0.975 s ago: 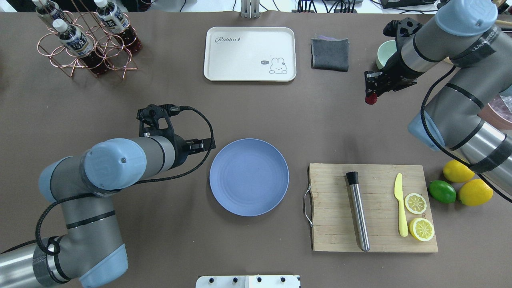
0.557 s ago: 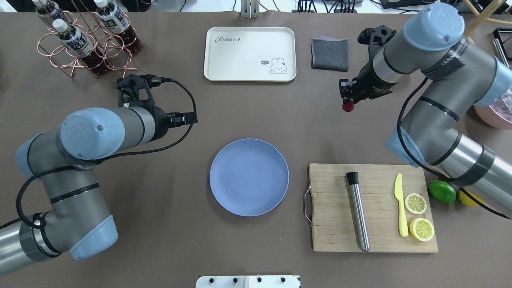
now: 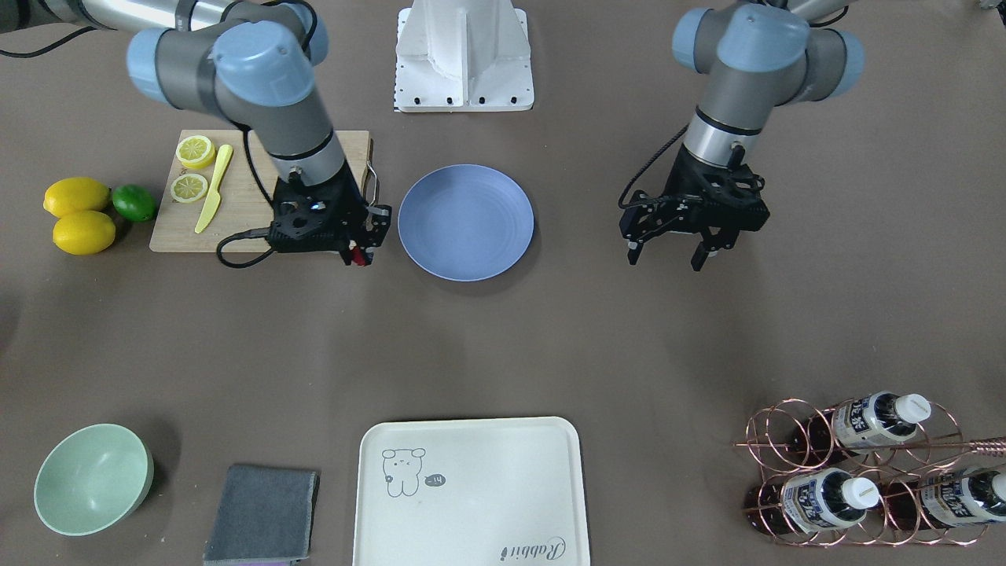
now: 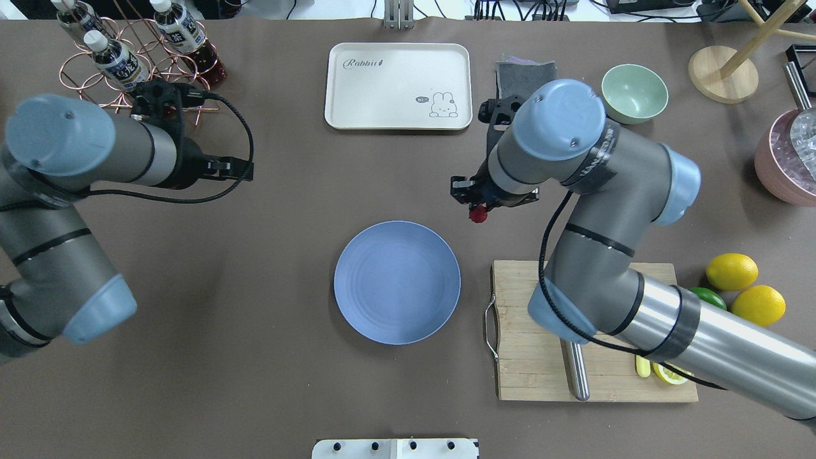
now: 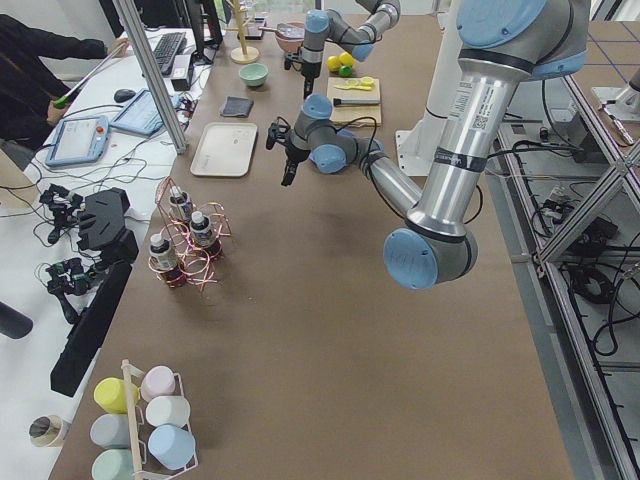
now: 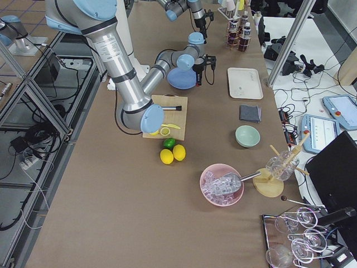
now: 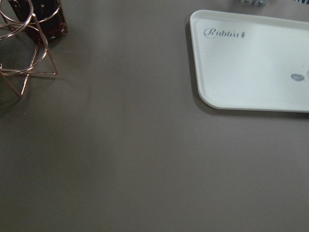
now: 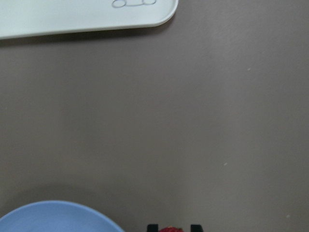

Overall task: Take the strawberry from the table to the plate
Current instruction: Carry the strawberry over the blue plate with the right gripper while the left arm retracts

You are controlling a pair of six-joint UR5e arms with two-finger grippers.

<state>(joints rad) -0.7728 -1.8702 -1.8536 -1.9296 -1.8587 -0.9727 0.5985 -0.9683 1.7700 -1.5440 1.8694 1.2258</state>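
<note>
The strawberry [image 4: 477,215] is a small dark-red berry pinched in my right gripper [image 4: 476,211], which is shut on it above the table [image 4: 255,357]. It hangs just off the far right rim of the round blue-grey plate [image 4: 396,282]. In the front-facing view the strawberry [image 3: 357,256] sits left of the plate [image 3: 465,222]. The right wrist view shows the strawberry [image 8: 170,229] at its bottom edge, with the plate [image 8: 58,218] rim lower left. My left gripper [image 3: 665,256] hovers open with nothing in it, well off the plate's other side.
A wooden cutting board [image 4: 516,331] with a metal muddler, yellow knife and lemon slices lies right of the plate. Lemons [image 4: 732,271] and a lime sit beyond it. At the back are a cream tray [image 4: 398,86], grey cloth, mint bowl [image 4: 634,94] and a bottle rack [image 4: 127,57].
My right gripper has carried the strawberry leftward and nearer, up to the plate's rim. The left arm has drawn back to the left, toward the bottle rack.
</note>
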